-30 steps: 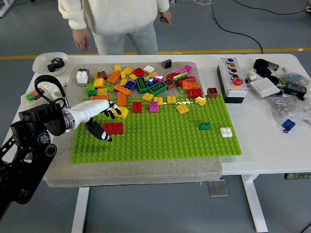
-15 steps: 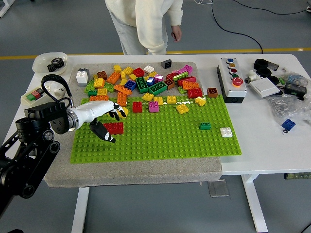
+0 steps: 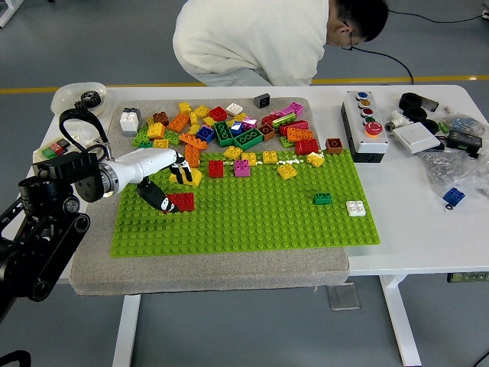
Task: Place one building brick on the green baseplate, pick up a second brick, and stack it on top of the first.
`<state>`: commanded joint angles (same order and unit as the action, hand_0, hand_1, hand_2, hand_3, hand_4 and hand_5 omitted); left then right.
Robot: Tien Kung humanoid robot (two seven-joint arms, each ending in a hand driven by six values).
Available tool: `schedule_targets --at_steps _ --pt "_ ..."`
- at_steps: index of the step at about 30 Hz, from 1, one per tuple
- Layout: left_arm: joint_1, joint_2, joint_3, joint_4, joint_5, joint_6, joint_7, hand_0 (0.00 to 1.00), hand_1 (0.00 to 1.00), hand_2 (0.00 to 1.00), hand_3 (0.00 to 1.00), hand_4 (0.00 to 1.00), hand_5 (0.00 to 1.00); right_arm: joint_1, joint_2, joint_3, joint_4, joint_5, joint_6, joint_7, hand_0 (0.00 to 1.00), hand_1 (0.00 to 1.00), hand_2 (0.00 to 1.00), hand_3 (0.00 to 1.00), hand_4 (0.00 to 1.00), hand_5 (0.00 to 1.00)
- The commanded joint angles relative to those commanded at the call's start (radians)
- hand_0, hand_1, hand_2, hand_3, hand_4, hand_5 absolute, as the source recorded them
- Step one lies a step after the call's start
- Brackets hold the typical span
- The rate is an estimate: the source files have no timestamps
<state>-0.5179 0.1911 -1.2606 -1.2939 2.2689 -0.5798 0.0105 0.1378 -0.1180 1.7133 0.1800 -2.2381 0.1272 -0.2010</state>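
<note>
Left hand: the left hand [image 3: 170,186] reaches in from the left over the left part of the green baseplate [image 3: 252,218]; its fingers [image 3: 182,174] are spread and relaxed, its black thumb [image 3: 157,200] points down, and it grips nothing.
Red brick: a flat red brick [image 3: 181,201] sits on the baseplate, touching or just beside the thumb tip; whether they truly touch cannot be told.
Yellow brick: a yellow brick [image 3: 193,177] lies just under the fingertips, at the baseplate's far left edge.
Left arm: the black arm with its white forearm comes from the lower left corner, a black cable looping above it.
Right hand: out of the picture.
Baseplate: it lies on a grey mat [image 3: 206,267] on the white desk [image 3: 428,222].
Other bricks on the baseplate: a small red brick [image 3: 216,168] and a pink brick [image 3: 242,168] side by side near the far edge, a yellow brick [image 3: 287,171] to their right, a small green brick [image 3: 322,199] and a white brick [image 3: 355,208] towards the right side.
Brick pile: a loose pile of bricks [image 3: 229,126] in many colours lies on the mat beyond the baseplate.
Person: a person [image 3: 260,42] in a white top bends over at the far side of the desk; the hands do not show.
Desk's right end: a button box [image 3: 365,126] with coloured buttons, and a blue brick [image 3: 454,196] near the edge.
</note>
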Motion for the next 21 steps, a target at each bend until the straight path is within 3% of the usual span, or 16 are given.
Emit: schedule_targets --at_steps 21 --pt "-0.006 -0.008 0.023 0.048 0.0 0.039 -0.023 0.83 0.71 0.59 0.635 0.924 0.064 0.0 0.002 -0.004 0.0 -0.008 0.002 0.001 0.747 0.657 0.725 0.616 0.825 0.29"
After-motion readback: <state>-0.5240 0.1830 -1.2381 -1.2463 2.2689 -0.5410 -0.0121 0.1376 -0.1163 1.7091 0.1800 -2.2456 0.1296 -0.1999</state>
